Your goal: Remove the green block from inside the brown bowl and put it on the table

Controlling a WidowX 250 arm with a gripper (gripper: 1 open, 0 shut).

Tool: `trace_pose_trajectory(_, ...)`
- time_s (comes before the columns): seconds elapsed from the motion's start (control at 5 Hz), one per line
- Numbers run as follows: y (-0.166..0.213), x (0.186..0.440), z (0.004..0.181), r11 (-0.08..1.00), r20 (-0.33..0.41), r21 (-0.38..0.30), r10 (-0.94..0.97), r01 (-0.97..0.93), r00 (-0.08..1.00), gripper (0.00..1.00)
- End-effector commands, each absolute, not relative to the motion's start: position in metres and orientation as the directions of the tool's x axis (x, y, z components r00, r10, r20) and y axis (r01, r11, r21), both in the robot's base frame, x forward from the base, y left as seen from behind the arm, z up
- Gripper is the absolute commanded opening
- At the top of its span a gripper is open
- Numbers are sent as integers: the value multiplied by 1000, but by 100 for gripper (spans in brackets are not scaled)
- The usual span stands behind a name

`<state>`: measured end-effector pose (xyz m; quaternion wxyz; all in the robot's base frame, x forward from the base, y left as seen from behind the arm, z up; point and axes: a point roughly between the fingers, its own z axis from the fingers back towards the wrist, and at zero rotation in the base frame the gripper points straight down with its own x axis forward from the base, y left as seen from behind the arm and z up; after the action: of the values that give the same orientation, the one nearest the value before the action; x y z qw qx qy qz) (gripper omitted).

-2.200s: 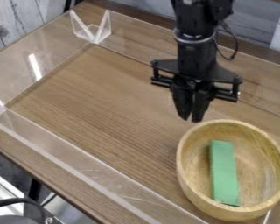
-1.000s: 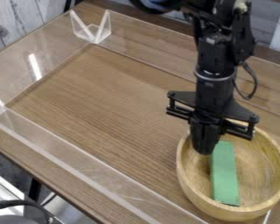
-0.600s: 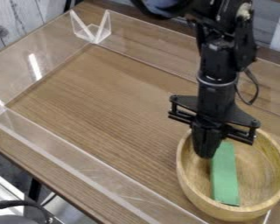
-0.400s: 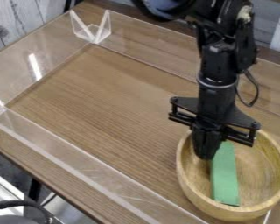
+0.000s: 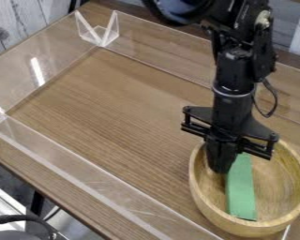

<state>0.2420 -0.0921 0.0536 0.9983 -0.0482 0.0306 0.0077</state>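
A bright green block [image 5: 244, 187] lies flat inside the brown bowl [image 5: 210, 202] at the lower right of the table [image 5: 109, 112]. My black gripper [image 5: 225, 165] hangs straight down over the bowl's far left part, its fingertips shut together and pointing at the block's upper end. The tips hide that end of the block. I cannot tell whether they touch it. Nothing is held between the fingers.
Low clear acrylic walls [image 5: 65, 178] run along the table's edges. A clear angled stand [image 5: 98, 28] sits at the far left corner. The arm's black body and cable [image 5: 247, 47] rise above the bowl.
The gripper has moved from over the table to above the bowl and come down slightly toward the block's upper end. It has stayed shut. The block has not moved.
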Motion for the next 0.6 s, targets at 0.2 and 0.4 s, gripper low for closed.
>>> trace_pose_trajectory(0.2,-96,245,57,994,-44,-105,4,-9,999,0)
trace_pose_trajectory(0.4,-96,244,57,994,-49,-105,3,-8,999,0)
